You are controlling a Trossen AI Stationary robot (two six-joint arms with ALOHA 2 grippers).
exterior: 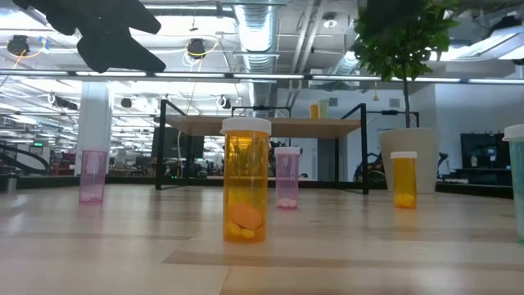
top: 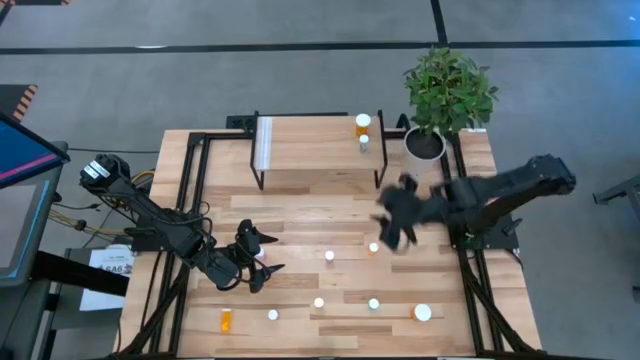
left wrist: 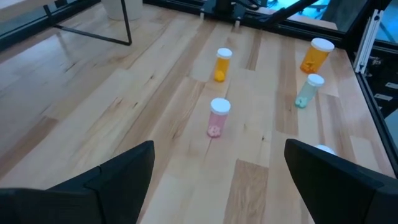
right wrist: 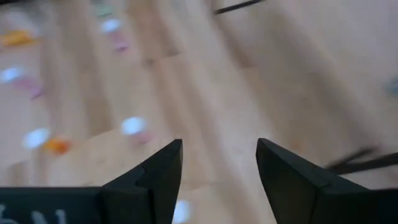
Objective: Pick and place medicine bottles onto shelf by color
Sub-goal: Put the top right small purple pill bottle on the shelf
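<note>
Hovering over the table: the right gripper (top: 391,228), up in the air between the shelf and the loose bottles, jaws apart with nothing between them.
Right wrist view: two dark fingers (right wrist: 155,171) spread over blurred wood, nothing held.
Left gripper (top: 262,255): well above the near-left part of the tabletop (top: 300,215), jaws wide open and empty.
Shelf (top: 310,150): at the far side of the table, beside the potted plant (top: 447,95); an orange bottle (top: 363,123) and a smaller bottle (top: 364,143) stand at its plant end.
Loose bottles: scattered upright across the near half of the table, well apart.
Nearest the low camera: a large orange bottle (exterior: 246,191), pills at its bottom.
Ahead of the left gripper: a pink bottle (left wrist: 217,117), a small orange one (left wrist: 222,65) beyond it.
Near-left edge: an orange bottle lying on its side (top: 225,320).
</note>
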